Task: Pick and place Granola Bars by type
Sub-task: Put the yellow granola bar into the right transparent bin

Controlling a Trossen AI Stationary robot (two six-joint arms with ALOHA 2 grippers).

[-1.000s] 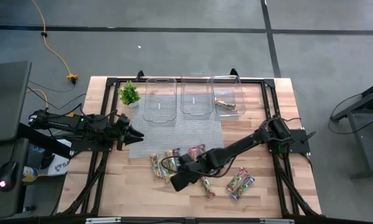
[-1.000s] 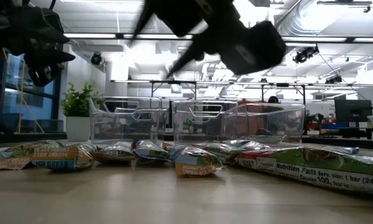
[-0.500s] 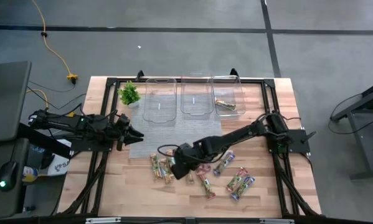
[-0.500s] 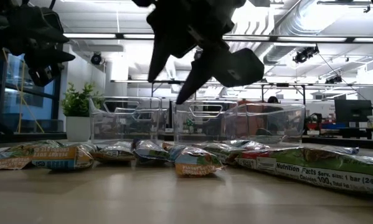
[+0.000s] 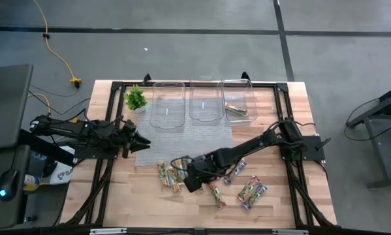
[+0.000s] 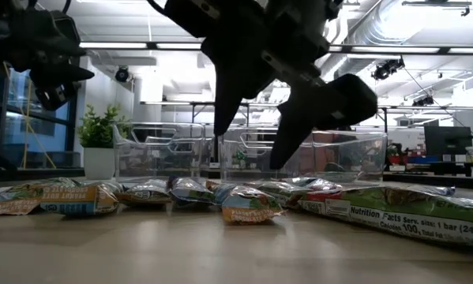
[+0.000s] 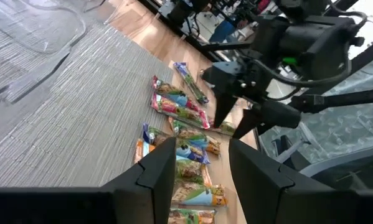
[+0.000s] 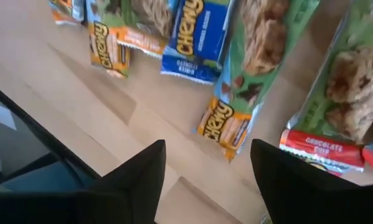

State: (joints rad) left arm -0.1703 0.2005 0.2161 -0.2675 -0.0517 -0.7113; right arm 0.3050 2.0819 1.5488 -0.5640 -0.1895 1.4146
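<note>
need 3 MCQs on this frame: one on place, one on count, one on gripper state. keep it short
1. Where is the right gripper?
A. Over the loose granola bars at the table's front
B. Inside a tub
C. Beside the plant

2. How many clear tubs stand in the row at the back of the table?
A. Two
B. Three
C. Five

3. How do the right gripper's fingers stand?
A. Shut on a bar
B. Shut, empty
C. Open, nothing between them

Answers:
1 A: the high view puts it above the scattered bars, far from the tubs and the plant.
2 B: three tubs side by side; the rightmost tub already holds a bar.
3 C: the low view and right wrist view show spread fingers above the bars.
</note>
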